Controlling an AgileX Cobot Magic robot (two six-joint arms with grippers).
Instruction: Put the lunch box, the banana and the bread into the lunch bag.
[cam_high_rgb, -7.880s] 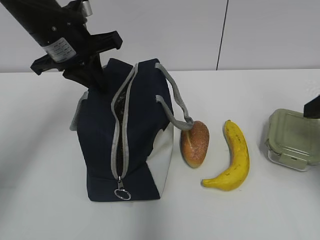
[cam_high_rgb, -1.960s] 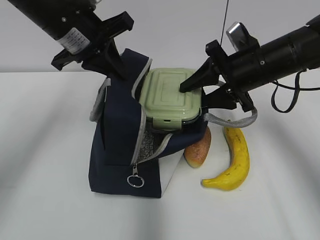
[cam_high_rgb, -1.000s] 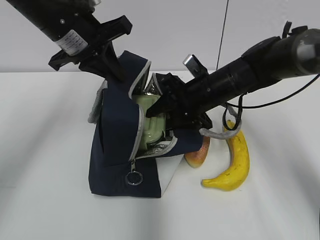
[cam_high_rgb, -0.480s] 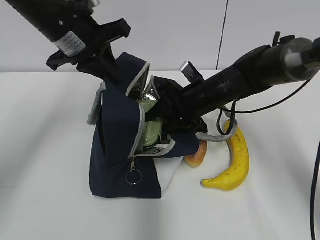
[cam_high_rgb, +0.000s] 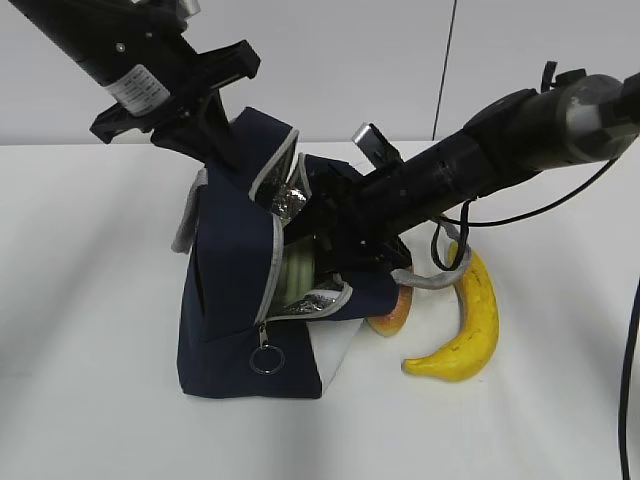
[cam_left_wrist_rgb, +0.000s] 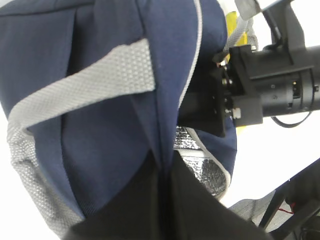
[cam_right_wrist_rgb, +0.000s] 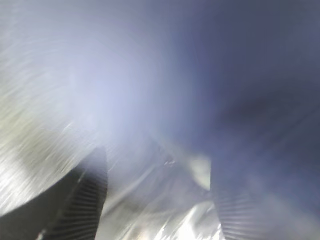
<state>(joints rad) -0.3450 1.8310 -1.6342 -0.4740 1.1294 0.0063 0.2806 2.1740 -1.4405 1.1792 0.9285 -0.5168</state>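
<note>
Standing on the white table (cam_high_rgb: 90, 300), the boxy navy-blue fabric lunch bag (cam_high_rgb: 230, 300) gapes. The left gripper (cam_high_rgb: 205, 140) pinches its far edge shut. The right gripper (cam_right_wrist_rgb: 157, 195), fingers apart, reaches inside by the pale-green-lidded lunch box (cam_high_rgb: 297, 270); whether it holds it, I cannot tell. Right of the bag lie the glossy golden-brown bread roll (cam_high_rgb: 392, 312) and curved yellow banana (cam_high_rgb: 472, 320).

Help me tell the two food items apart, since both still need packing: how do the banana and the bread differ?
The banana is long, curved and yellow; the bread is a short, rounded, reddish-brown roll. The banana lies in full view on the table, while the bread is mostly hidden behind the lunch bag and its grey handle. The bread sits against the bag; the banana lies farther right. Both rest on the table, outside the bag.
</note>
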